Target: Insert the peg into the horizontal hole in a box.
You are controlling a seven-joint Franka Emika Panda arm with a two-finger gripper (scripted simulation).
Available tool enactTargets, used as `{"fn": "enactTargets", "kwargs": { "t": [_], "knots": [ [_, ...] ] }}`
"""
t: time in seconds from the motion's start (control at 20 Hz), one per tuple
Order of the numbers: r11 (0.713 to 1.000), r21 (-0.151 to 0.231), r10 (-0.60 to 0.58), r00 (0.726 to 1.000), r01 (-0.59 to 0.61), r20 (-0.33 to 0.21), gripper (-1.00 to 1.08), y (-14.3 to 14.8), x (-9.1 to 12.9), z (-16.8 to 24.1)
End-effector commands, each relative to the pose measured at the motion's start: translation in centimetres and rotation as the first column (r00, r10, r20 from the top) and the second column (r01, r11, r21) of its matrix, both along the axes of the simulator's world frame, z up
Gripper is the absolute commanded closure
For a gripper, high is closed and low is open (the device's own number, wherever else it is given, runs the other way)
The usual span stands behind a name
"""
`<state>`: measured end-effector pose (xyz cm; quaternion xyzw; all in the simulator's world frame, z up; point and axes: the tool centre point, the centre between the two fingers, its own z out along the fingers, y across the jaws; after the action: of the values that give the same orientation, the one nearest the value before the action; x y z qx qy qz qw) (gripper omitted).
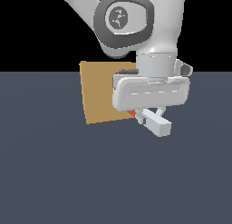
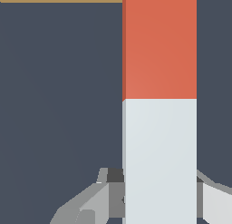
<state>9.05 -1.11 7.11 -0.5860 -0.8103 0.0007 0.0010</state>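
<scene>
Peg (image 2: 159, 105) in gripper (image 1: 152, 113), unmarked

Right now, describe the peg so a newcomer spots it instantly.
Find the tan box standing on the dark floor; the white arm's tool hangs in front of it, toward the exterior view's right. The peg is the slim square bar held in that tool, the only two-tone item: pale grey-white half, red-orange half toward the box.

The flat tan-orange square box (image 1: 102, 92) looks matt and smooth, as does the slim red-and-white rectangular peg (image 2: 159, 105); the pale grey hand (image 1: 152, 116) shows a soft plastic-like sheen.
</scene>
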Motion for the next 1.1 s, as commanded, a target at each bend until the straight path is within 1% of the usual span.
{"fn": "enactTargets", "kwargs": {
  "t": [0.0,0.35,0.55,0.75,1.05],
  "knots": [
    [1.0,0.0,0.0,1.0,0.0,0.0,1.08,0.0,0.0,0.0],
    [1.0,-0.001,0.001,1.0,-0.001,0.002,1.08,-0.1,0.0,0.1],
    [1.0,-0.001,0.001,1.0,-0.001,0.002,1.08,0.8,-0.3,0.1],
    [1.0,-0.001,0.001,1.0,-0.001,0.002,1.08,2.9,-1.0,0.1],
    [1.0,-0.001,0.001,1.0,-0.001,0.004,1.08,8.0,-2.8,0.2]
  ]
}}
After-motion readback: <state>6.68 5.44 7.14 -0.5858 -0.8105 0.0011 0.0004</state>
